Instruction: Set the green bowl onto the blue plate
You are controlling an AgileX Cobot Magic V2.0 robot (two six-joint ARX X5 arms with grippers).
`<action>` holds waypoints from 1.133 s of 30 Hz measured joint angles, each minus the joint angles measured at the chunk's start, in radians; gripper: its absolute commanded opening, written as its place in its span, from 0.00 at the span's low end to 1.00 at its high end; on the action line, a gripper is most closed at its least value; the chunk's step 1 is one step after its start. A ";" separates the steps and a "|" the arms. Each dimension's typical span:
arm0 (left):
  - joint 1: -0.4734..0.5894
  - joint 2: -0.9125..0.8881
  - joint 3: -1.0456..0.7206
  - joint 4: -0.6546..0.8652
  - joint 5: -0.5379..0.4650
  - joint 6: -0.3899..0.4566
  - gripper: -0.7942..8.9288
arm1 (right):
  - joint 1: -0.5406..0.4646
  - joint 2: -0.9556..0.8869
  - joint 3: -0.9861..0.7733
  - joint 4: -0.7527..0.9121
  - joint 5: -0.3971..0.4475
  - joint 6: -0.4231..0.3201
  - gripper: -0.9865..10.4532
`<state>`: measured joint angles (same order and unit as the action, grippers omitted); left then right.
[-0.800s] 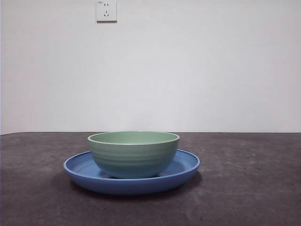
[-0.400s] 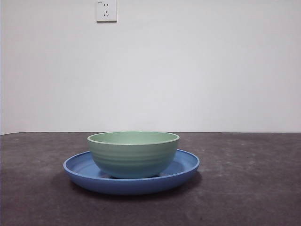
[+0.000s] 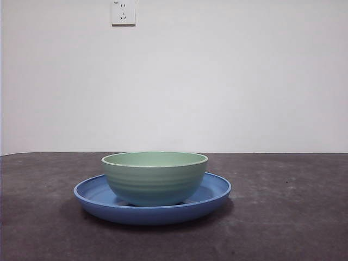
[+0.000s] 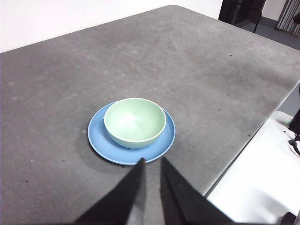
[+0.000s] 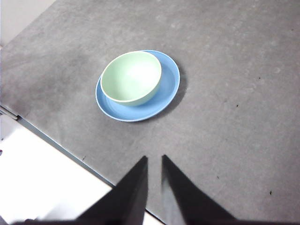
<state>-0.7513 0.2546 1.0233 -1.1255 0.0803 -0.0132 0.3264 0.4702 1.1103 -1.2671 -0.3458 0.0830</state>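
Left gripper (image 4: 151,160): two black jaws nearly closed, only a narrow slit between the tips, nothing held, nothing touched. It hangs above the table, off the plate's rim, near the table's edge. Right gripper (image 5: 154,158): same state, jaws a thin gap apart, empty, above bare tabletop and well apart from the plate, close to a table edge on its side.

Neither arm shows in the front view.

Pale mint-green round bowl (image 3: 155,176) with faint horizontal ridges and a lighter rim sits upright inside the wide, shallow, glossy blue round plate (image 3: 215,194). Bowl base rests on the plate's floor; blue rim shows all the way round it. In the wrist views the bowl (image 4: 135,122) sits slightly off-centre on the plate (image 4: 161,147), with more blue visible on one side than the other; the right wrist view shows the same offset for bowl (image 5: 131,77) and plate (image 5: 168,86).

Dark grey, mottled tabletop (image 3: 283,217) carries the stack, which stands well in from the corners, closer to the edge below the grippers than to the far edge. Nothing stands between either gripper and the stack.

Surroundings: plain white wall (image 3: 228,81) behind the table, with a white wall socket (image 3: 123,12) high up. White surface (image 4: 262,178) beyond the table's near edge in both wrist views.
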 measured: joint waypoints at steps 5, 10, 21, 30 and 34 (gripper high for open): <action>0.000 0.000 0.000 0.000 0.000 0.000 0.11 | 0.000 0.000 0.000 0.004 0.003 0.000 0.11; 0.000 0.000 0.000 0.000 0.000 0.000 0.11 | 0.000 0.000 0.000 0.007 0.006 0.000 0.11; 0.130 0.000 -0.002 0.003 0.000 0.000 0.11 | 0.000 0.000 0.000 0.007 0.006 0.000 0.11; 0.499 -0.015 -0.208 0.280 -0.004 0.112 0.11 | 0.000 0.000 0.000 0.007 0.006 0.000 0.11; 0.616 -0.030 -0.410 0.566 -0.004 0.110 0.11 | 0.000 0.000 0.000 0.007 0.006 0.000 0.11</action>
<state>-0.1356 0.2245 0.6136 -0.5594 0.0761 0.0967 0.3267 0.4702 1.1103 -1.2598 -0.3397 0.0834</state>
